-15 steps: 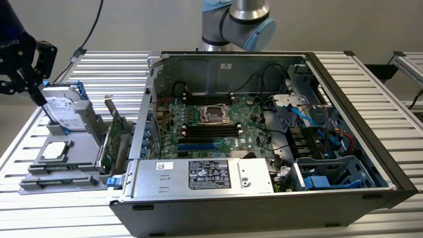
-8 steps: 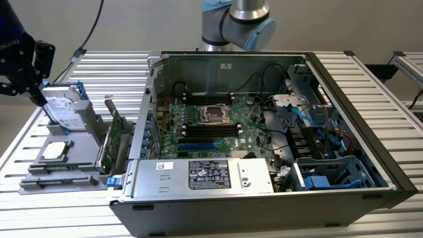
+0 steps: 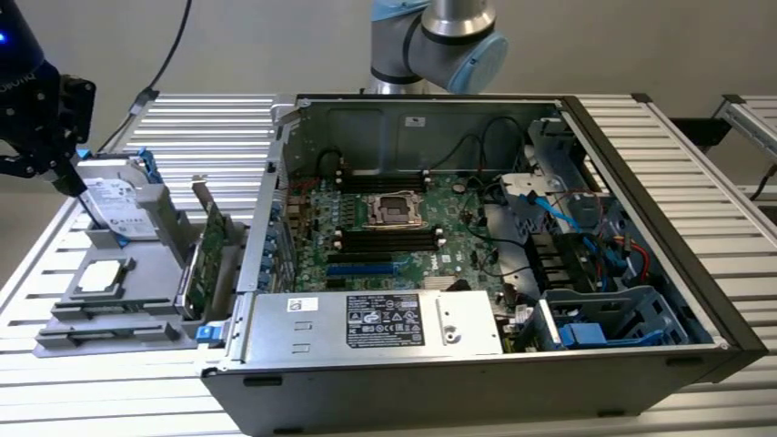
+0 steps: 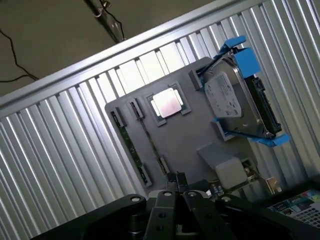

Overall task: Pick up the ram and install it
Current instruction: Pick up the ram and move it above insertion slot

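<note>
Fingers (image 4: 170,187) are pressed together with nothing between them, poised above the grey holder tray (image 4: 185,145) on the slatted counter (image 4: 55,160). The pick-up step is judged to be in hand and not yet done. What is taken for the ram (image 4: 131,149) stands on edge in a slot along the tray's side, untouched. A grasp would call for the fingers to be spread and set squarely across that thin edge. Also kept in the tray are a processor (image 4: 167,104) and a hard drive (image 4: 235,102) in a blue caddy. Inside the open computer case (image 3: 425,401), black memory slots (image 3: 386,238) lie beside the socket; none is filled.
</note>
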Robot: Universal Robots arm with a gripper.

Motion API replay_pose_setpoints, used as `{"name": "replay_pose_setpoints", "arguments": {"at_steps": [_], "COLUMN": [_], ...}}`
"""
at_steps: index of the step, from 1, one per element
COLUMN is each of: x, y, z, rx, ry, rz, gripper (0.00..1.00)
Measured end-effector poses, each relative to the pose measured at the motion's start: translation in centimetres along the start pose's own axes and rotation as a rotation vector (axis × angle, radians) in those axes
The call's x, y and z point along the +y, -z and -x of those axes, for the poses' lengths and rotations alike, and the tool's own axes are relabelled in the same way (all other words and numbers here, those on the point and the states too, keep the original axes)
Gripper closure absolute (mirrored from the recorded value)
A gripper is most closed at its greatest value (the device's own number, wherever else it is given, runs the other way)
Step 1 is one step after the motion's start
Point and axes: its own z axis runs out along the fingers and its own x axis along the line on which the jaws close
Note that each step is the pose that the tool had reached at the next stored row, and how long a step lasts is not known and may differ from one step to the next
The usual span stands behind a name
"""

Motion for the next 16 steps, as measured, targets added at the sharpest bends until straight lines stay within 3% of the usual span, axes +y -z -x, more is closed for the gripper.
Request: {"name": "replay_pose_setpoints", "arguments": {"at_steps": [16], "x": [-0.01], "y": [-0.2], "z": [0.0], "rx": [0.026], "ry": [0.285], "rz": [-0.003], "gripper": [0.89]}}
